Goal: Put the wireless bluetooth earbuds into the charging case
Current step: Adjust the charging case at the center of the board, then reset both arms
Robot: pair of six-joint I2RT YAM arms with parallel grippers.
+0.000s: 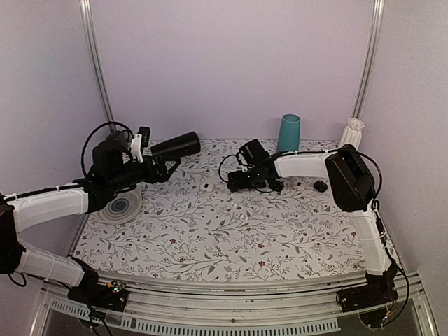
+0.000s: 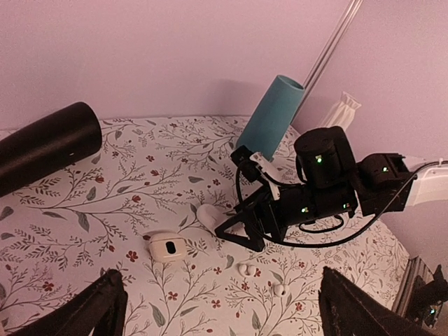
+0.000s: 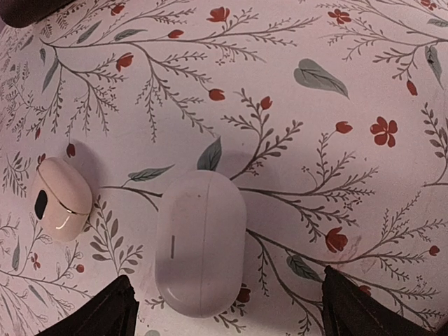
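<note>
The charging case point(image 3: 201, 245) is a glossy white pebble lying flat on the floral table, its lid shut. My right gripper point(image 3: 224, 318) is low over it and open. The case lies between its dark fingertips point(image 3: 98, 311), closer to the left one and touching neither. In the left wrist view the case point(image 2: 208, 213) sits just at the tip of the right gripper point(image 2: 234, 234). Two white earbuds point(image 2: 246, 268) point(image 2: 278, 289) lie loose on the table in front of it. My left gripper point(image 2: 231, 322) hangs open above the table, holding nothing.
A second small white case with a dark oval spot point(image 3: 59, 198) lies just left of the charging case. A teal cup point(image 1: 288, 133) stands at the back. A black cylinder point(image 1: 175, 145) lies at the back left, a grey disc point(image 1: 120, 207) at the left edge, and a small black round piece point(image 1: 320, 186) at the right.
</note>
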